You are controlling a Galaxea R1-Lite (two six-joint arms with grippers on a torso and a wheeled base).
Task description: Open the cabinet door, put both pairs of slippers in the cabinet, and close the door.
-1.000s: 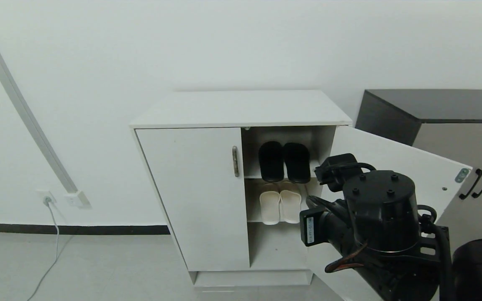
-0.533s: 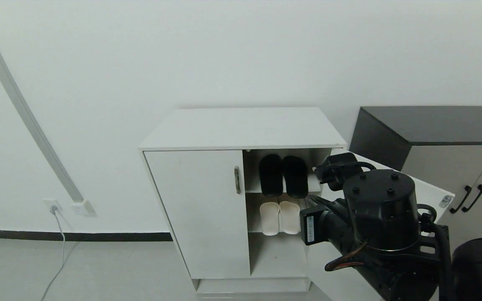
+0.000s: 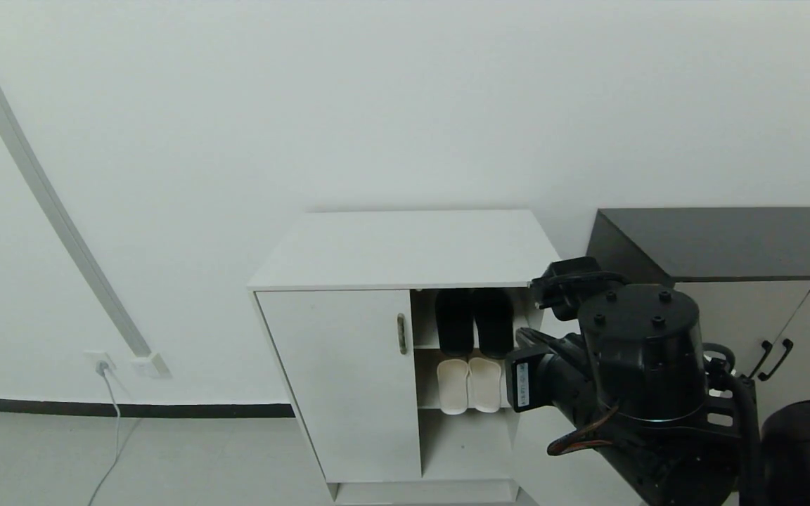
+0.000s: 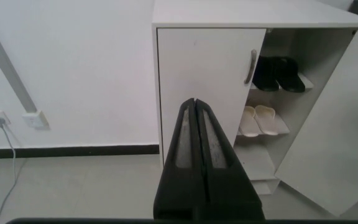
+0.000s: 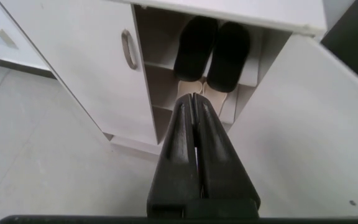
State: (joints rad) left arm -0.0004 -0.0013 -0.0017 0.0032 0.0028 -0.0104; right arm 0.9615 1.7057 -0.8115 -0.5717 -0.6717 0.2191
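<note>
Status: both pairs are in the white cabinet (image 3: 405, 246). The black slippers (image 3: 474, 320) sit side by side on the upper shelf, and the white slippers (image 3: 470, 383) sit on the shelf directly below, toes toward the back. The bottom compartment (image 3: 465, 443) holds nothing. The left door (image 3: 342, 379) with its metal handle (image 3: 401, 334) is shut.

The right door (image 4: 334, 124) stands swung out toward the near side, so opening and loading look done. By my reading, closing is the only step left.

Left gripper (image 4: 194, 102): fingers pressed together, nothing between them, held in front of the left door and well short of it. Right gripper (image 5: 193, 99): likewise clamped on nothing, aimed at the open compartment, with the door's inner face (image 5: 303, 124) just beside it.

Clearances:
- The heels of both pairs lie close to the shelf fronts (I cannot tell whether any overhangs). A heel that does could catch the door.
- The grey floor (image 3: 187, 457) to the near left is open.
- A dark cabinet (image 3: 721, 239) stands to the right of the white one, so there is probably less room behind the open door.
- The wall socket (image 3: 101, 364) and its cable are far to the left, well apart from the work.
</note>
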